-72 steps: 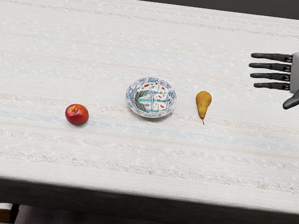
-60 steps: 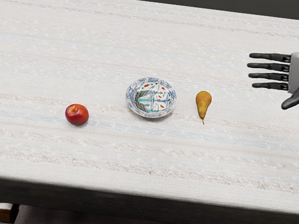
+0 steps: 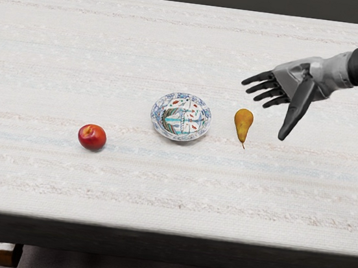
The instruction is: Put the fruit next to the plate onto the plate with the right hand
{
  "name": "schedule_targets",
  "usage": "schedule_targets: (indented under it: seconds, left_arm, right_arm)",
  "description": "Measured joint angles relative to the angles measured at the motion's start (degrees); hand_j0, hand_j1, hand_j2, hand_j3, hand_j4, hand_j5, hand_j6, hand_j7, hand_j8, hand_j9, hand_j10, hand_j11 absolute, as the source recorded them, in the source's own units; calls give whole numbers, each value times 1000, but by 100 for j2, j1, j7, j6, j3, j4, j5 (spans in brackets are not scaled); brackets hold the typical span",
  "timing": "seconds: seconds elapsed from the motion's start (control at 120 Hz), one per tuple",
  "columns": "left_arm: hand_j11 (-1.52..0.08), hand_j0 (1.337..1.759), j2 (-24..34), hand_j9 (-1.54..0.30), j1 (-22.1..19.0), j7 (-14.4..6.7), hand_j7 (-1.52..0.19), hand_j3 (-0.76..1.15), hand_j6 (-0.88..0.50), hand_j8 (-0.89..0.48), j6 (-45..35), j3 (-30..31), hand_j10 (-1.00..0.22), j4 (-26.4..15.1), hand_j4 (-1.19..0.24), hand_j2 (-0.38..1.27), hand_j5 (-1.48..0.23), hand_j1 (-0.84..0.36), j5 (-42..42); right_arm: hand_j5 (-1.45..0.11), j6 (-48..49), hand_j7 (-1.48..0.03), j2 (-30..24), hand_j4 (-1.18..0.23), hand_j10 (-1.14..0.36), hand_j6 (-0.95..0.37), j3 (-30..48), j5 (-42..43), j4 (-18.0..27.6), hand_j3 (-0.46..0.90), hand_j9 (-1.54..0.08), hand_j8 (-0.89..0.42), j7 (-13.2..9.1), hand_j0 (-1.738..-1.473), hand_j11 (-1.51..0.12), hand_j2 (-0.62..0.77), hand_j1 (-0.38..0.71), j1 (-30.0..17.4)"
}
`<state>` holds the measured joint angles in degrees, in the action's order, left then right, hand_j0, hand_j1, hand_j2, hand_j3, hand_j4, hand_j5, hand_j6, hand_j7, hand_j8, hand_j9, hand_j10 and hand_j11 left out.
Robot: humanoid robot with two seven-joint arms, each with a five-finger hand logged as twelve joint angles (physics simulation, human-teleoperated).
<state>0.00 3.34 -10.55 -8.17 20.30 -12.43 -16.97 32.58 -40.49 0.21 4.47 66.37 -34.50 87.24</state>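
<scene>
Currently hovers w/ right hand (image 3: 297,80) just far-right of pear (image 3: 243,122), above counter (image 3: 172,192). Shows fingers (image 3: 259,78) released & spread, grasping nothing, thumb hanging down. See no left arm.

Find pear lying just right of plate (image 3: 154,115), apart from rim, fat end far, stem toward near edge; not yet on plate. Note apple (image 3: 92,136) well left of plate, prob. not the target, so skip.

Risks, as judged:
- Could clip pear w/ down-pointing thumb on approach, then rolls off, being tapered & on its side.
- Could close on narrow neck, so squirts out.
- Could grip too loosely, so slips mid-carry, hits rim, shoves plate.
- Could overshoot left & bump plate w/ fingertips.
</scene>
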Motion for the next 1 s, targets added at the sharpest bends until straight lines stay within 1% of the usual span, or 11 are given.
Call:
schedule_targets:
  seconds: [0.075,0.192,0.333,0.442,0.525,0.617,0.767,0.933,1.0]
  left_arm:
    - [0,1658,0,0,0,0,0,0,0,0,0,0,0,1,0,0,0,349,0]
    - [0,1658,0,0,0,0,0,0,0,0,0,0,0,3,0,0,0,349,0]
    - [0,1658,0,0,0,0,0,0,0,0,0,-4,0,4,0,0,0,349,0]
    - [0,1658,0,0,-8,0,0,0,0,0,0,-6,0,4,0,0,0,349,0]
    - [0,1658,0,0,-5,0,0,0,0,0,0,-7,0,4,0,0,0,349,0]
    - [0,1658,0,0,-4,0,0,0,0,0,0,-8,0,4,0,0,0,349,0]
    - [0,1658,0,0,0,0,0,0,0,0,0,-8,0,4,0,0,0,349,0]
    - [0,1658,0,0,-9,0,0,0,0,0,0,-8,0,4,0,0,0,349,0]
    - [0,1658,0,0,-9,0,0,0,0,0,0,-11,0,4,0,0,0,349,0]
  right_arm:
    - [-38,-169,-38,485,-30,-30,-30,-222,643,-244,0,-38,-30,-25,-1658,-38,-6,-314,327]
    - [-38,-340,-38,1051,-30,-30,-31,-581,1426,-450,0,-38,-31,-42,-1658,-38,-6,-314,707]
    - [-38,-477,-38,1693,-31,-30,-31,-809,2659,-542,0,-38,-31,-48,-1658,-38,-6,-314,840]
    - [-38,-462,-38,2059,-31,-30,-32,-1034,3272,-550,0,-38,-31,-49,-1658,-38,-6,-314,861]
    - [-38,-456,-38,2267,-31,-30,-32,-1173,3559,-548,0,-38,-31,-49,-1658,-38,-6,-314,889]
    - [-39,-501,-39,2472,-31,-31,-32,-1300,3857,-581,0,-39,-31,-49,-1658,-39,-6,-314,822]
    - [-43,-907,-43,2784,-34,-34,-35,-1422,4313,-680,0,-43,-35,-50,-1658,-43,-6,-310,459]
    - [-43,-1203,-43,2997,-34,-34,-35,-1458,4726,-664,0,-43,-35,-50,-1658,-43,-6,-310,346]
    - [-52,-1491,-52,3072,-42,-41,-43,-1473,4932,-681,0,-52,-42,-50,-1658,-52,-8,-301,238]
